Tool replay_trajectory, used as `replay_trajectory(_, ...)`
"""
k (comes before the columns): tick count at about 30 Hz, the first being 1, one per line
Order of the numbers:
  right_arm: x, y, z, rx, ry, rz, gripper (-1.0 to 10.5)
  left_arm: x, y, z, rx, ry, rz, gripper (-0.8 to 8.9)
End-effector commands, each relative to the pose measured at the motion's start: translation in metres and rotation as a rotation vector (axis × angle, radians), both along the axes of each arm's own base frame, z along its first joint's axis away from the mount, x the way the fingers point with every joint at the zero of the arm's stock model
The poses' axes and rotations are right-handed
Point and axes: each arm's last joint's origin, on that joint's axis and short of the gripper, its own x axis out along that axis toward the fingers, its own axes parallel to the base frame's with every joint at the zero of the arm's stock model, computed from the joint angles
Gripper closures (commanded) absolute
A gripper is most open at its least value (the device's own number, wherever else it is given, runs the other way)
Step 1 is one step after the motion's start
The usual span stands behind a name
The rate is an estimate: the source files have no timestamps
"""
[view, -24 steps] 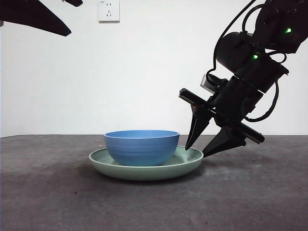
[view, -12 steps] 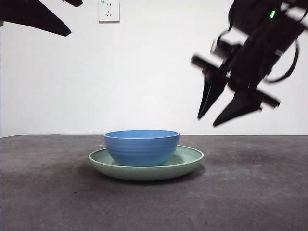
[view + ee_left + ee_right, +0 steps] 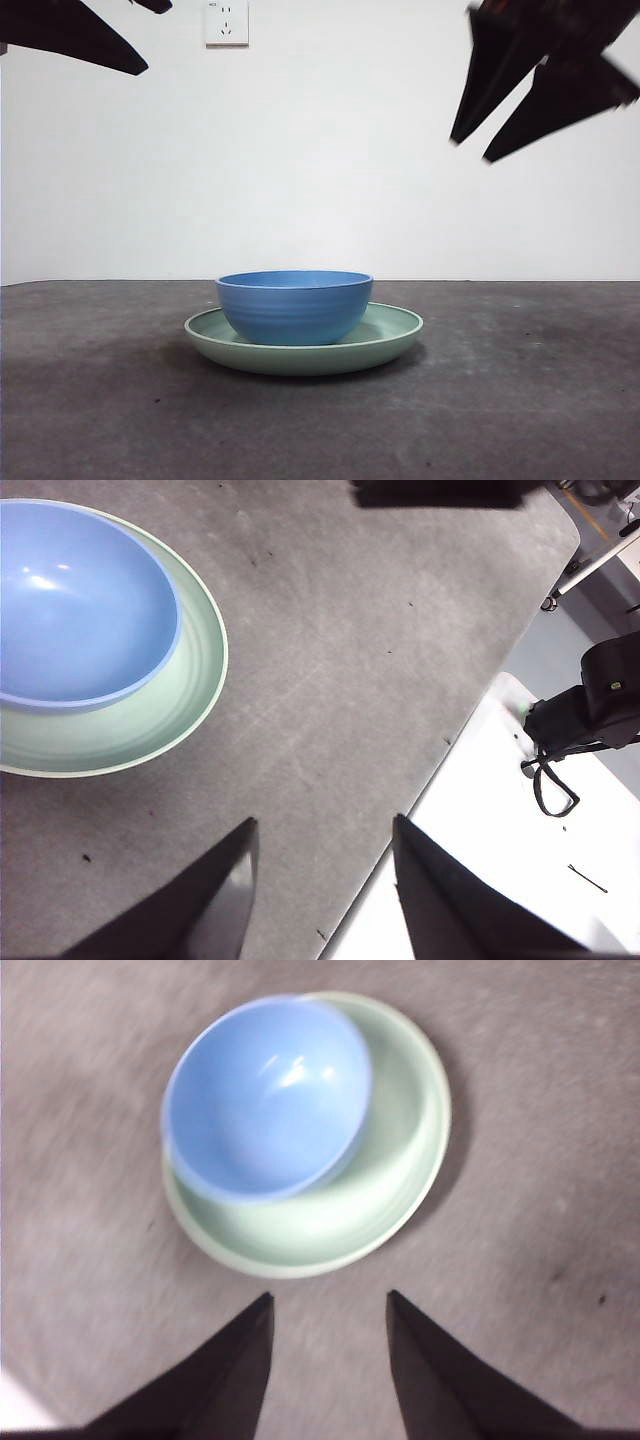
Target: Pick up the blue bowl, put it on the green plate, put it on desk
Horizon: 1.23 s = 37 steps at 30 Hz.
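Observation:
The blue bowl (image 3: pixel 294 306) sits inside the green plate (image 3: pixel 390 335), toward the plate's left side, and the plate rests on the desk (image 3: pixel 520 400). Both show from above in the right wrist view as the bowl (image 3: pixel 265 1095) and plate (image 3: pixel 400 1160), and in the left wrist view as the bowl (image 3: pixel 75 600) and plate (image 3: pixel 175 700). My right gripper (image 3: pixel 472 148) hangs high at the upper right, open and empty, well clear of the plate; its own view shows it (image 3: pixel 330 1305). The left gripper (image 3: pixel 322 835) is open and empty, raised off to the side, a dark tip (image 3: pixel 80 40) at the top left.
A white wall with a power socket (image 3: pixel 226 22) stands behind the desk. In the left wrist view the desk's edge (image 3: pixel 470 720) runs beside a white surface holding a black device (image 3: pixel 590 705).
My right gripper has risen from beside the plate's right rim to high at the upper right, staying open. Bowl, plate and left arm have not moved.

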Motion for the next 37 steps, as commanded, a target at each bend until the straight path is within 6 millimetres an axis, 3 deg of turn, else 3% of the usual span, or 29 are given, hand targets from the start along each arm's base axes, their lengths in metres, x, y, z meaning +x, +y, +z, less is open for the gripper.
replay_trajectory(1, -0.016, 0.003, 0.014, -0.005, -0.052, 0.102, 7.7, 0.001, -0.002, 0.002, -0.005, -0.021, -0.022, 5.96)
replay_trajectory(7, -0.049, 0.003, 0.026, -0.008, -0.081, 0.198, 7.7, 0.001, -0.002, 0.002, -0.004, -0.02, -0.022, 5.96)
replay_trajectory(12, -0.061, 0.005, 0.032, 0.011, -0.112, 0.239, 7.7, 0.001, -0.002, 0.002, -0.004, -0.019, -0.022, 5.96)
replay_trajectory(32, -0.064, 0.009, 0.03, 0.003, -0.098, 0.271, 7.7, 0.001, -0.002, 0.002, -0.003, -0.018, -0.022, 6.01)
replay_trajectory(34, -0.065, 0.009, 0.029, -0.004, -0.087, 0.271, 8.1, 0.001, -0.002, 0.002, -0.003, -0.018, -0.022, 6.41)
replay_trajectory(37, -0.066, 0.008, 0.028, -0.011, -0.076, 0.272, 9.4, 0.001, -0.002, 0.002, -0.004, -0.019, -0.022, 8.1)
